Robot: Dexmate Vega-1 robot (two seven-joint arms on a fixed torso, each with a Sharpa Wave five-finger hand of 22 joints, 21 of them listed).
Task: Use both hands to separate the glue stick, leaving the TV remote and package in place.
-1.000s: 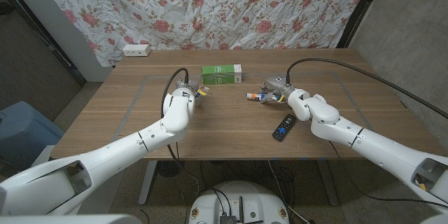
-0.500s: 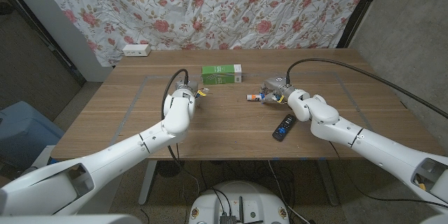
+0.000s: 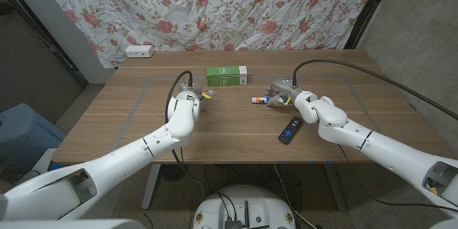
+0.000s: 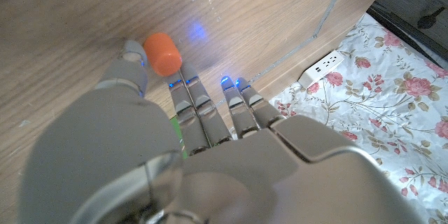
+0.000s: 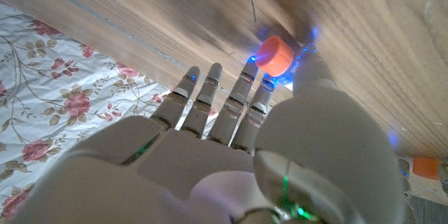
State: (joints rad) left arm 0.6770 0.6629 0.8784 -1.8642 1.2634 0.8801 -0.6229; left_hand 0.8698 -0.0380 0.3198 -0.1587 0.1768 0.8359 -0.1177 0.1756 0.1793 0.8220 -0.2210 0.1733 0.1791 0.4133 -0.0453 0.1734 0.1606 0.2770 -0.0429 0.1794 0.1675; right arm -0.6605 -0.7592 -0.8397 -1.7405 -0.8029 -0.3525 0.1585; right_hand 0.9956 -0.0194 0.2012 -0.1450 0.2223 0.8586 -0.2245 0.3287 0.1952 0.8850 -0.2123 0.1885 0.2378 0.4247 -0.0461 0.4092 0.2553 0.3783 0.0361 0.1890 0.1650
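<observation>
The glue stick is in two pieces. My left hand (image 3: 190,94) is opening around the orange cap (image 3: 207,94) between thumb and fingers, close above the wood; the left wrist view shows the cap (image 4: 162,52) beside the thumb tip of that hand (image 4: 175,147). My right hand (image 3: 285,91) grips the white glue stick body (image 3: 260,99), its orange end pointing away from the left hand. That orange end (image 5: 274,54) sits between thumb and fingers of the right hand (image 5: 224,154). The green package (image 3: 227,76) lies between and behind the hands. The black TV remote (image 3: 290,129) lies just in front of the right hand.
A white power strip (image 3: 139,51) sits at the table's far left edge, in front of a floral cloth; it also shows as the power strip (image 4: 323,68). Thin tape lines mark the wooden table (image 3: 236,136).
</observation>
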